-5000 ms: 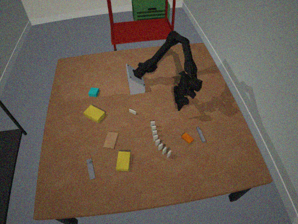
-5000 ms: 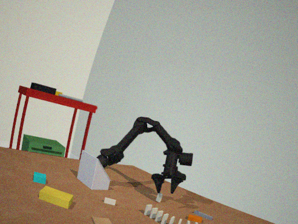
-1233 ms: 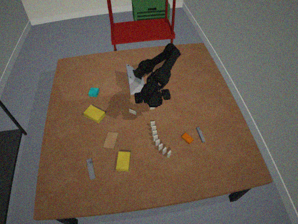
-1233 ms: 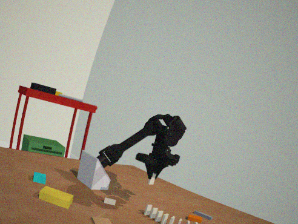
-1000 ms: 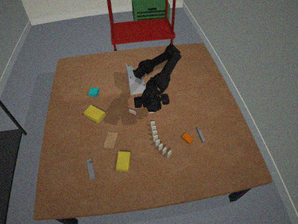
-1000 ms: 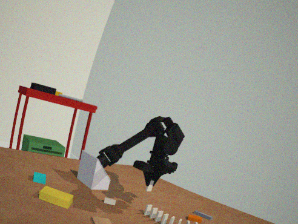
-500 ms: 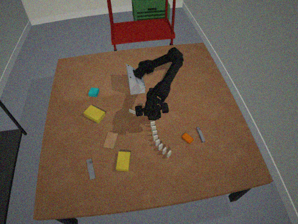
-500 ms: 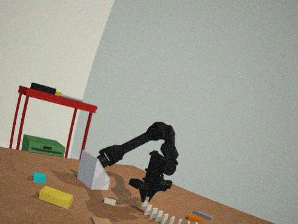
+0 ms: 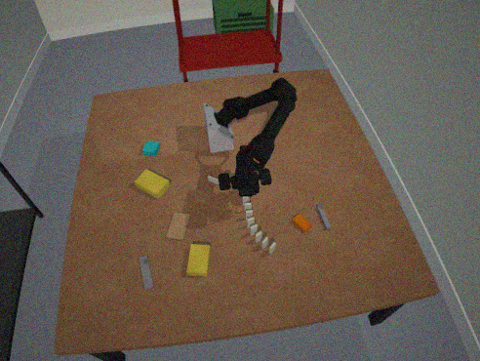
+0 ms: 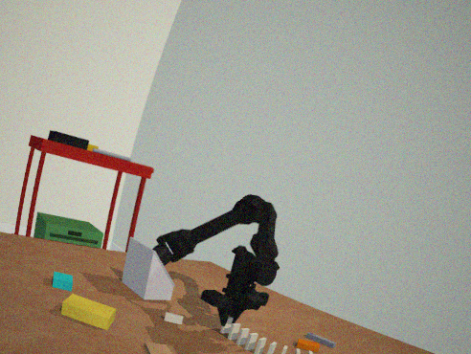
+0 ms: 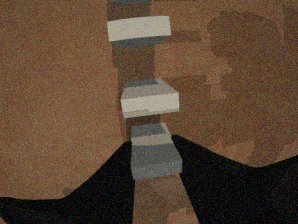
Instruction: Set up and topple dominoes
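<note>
So the counter [image 9: 122,312] [image 10: 29,258] carries everything, with the black WidowX arm [image 9: 280,109] [image 10: 215,229] reaching over it. Its gripper [image 10: 229,324] [image 11: 152,144] is pinched on a domino [image 10: 229,321] [image 11: 156,159] at the near-base end of the standing row [image 9: 254,229] [image 10: 253,340] [image 11: 150,102]. Honestly, the gap looks tight, so a slight drift or a fingertip brushing its neighbour on release could topple the lot early. One loose domino [image 9: 213,180] [image 10: 173,318] lies apart, still needing a spot.
</note>
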Controlling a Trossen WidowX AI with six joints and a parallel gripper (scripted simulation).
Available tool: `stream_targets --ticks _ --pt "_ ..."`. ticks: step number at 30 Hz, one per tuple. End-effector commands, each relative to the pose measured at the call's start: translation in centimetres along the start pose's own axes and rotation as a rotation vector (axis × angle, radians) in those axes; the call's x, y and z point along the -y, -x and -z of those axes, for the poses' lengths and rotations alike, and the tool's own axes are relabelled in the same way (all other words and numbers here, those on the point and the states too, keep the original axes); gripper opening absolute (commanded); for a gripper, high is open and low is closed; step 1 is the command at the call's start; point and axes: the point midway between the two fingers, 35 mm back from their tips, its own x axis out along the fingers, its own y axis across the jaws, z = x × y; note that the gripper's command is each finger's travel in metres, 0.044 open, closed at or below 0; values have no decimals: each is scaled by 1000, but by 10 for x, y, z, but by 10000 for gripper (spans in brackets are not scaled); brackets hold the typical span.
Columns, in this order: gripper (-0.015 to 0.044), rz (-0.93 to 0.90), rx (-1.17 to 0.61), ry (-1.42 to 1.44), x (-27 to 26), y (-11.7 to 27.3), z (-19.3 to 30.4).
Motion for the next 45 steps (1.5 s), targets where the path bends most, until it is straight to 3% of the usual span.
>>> stream_targets --ticks 1,13,17,24,26,34,45 --pt "133 -4 0 -1 -1 -1 0" --pt "440 -4 0 -1 -1 -1 0" --pt "440 0 2 0 0 9 -2" --pt "440 8 0 -1 2 120 -2" --pt "440 6 -1 -1 1 132 0" --pt "440 7 -1 54 9 127 3" --pt "440 4 -5 859 92 62 76"
